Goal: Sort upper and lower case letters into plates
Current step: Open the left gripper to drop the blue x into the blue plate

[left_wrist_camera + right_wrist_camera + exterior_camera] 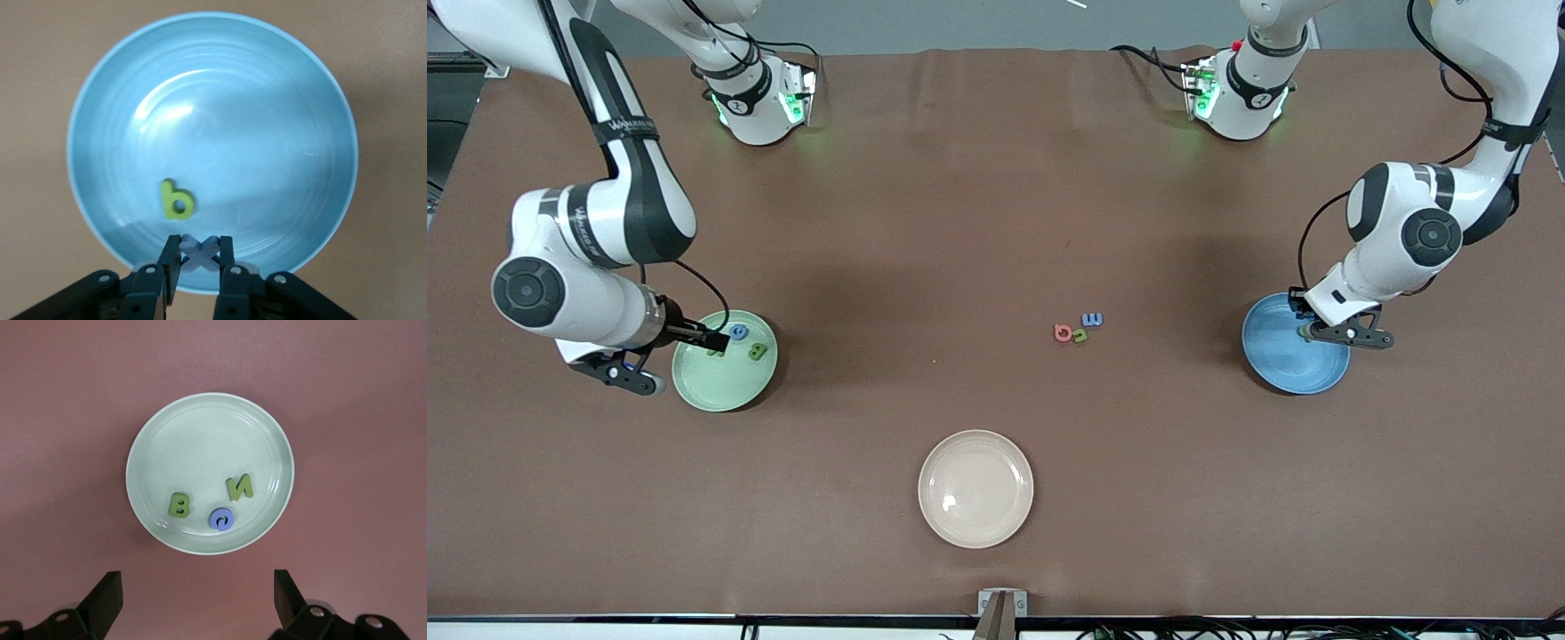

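My left gripper (200, 243) hangs over the edge of the bright blue plate (320, 100) and is shut on a pale blue letter x (198, 259). A green lowercase b (177, 200) lies in that plate (1280, 366), which stands toward the left arm's end of the table. My right gripper (198, 585) is open above the mint green plate (200, 447), nothing between its fingers. That plate (711, 388) holds a green B (179, 505), a green N (239, 487) and a round blue letter (221, 518). Three letters lie on the table: red (1063, 332), green (1080, 337), blue (1092, 319).
A cream-beige plate (975, 488) stands bare near the table's front edge, nearer to the front camera than the loose letters. The brown table surface (960, 222) stretches between the two arms' bases.
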### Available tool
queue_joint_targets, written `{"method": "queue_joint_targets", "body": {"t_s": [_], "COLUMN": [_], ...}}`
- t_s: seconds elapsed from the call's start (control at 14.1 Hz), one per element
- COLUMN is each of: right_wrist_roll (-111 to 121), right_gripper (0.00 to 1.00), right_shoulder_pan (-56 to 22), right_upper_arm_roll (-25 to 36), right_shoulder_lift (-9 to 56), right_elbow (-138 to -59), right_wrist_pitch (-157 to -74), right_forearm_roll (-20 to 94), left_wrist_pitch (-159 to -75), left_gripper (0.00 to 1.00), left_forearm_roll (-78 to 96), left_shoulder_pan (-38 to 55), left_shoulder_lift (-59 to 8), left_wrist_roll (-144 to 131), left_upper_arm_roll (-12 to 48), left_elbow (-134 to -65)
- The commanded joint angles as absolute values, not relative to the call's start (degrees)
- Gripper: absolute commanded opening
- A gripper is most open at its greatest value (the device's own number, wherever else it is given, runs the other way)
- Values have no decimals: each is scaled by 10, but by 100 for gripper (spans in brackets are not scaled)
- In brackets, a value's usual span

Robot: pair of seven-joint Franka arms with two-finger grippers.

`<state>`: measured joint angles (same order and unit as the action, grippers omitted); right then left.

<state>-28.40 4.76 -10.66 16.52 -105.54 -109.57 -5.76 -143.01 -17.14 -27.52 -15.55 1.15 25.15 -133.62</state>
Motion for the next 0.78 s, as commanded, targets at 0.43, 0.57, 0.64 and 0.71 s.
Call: {"method": "queue_joint_targets", "body": {"t_s": [0.43, 0.57, 0.64, 0.71], "right_wrist_roll": [-224, -191, -190, -190], "right_gripper": [100, 100, 100, 100], "right_shoulder_pan": [54, 55, 55, 55], "right_upper_arm_roll": [-115, -111, -111, -111], "right_shoulder_lift": [137, 139, 141, 141], "right_elbow": [-1035, -1035, -1035, -1035], "right_wrist_pitch": [-1064, -1067, -1070, -1072], "right_forearm_roll": [-50, -34, -33, -33], "left_wrist_pitch": [-1459, -1459, -1459, -1459], "left_gripper": [27, 32, 35, 36], "left_forearm_roll": [-193, -199, -199, -199], "left_shoulder_pan": [-285, -285, -285, -285], "left_shoulder_lift": [-194, -199, -205, -209], "left_wrist_roll": [11, 11, 10, 8], "left_upper_arm_roll": [249, 249, 249, 249], "left_elbow": [-1334, -1332, -1332, -1332]}}
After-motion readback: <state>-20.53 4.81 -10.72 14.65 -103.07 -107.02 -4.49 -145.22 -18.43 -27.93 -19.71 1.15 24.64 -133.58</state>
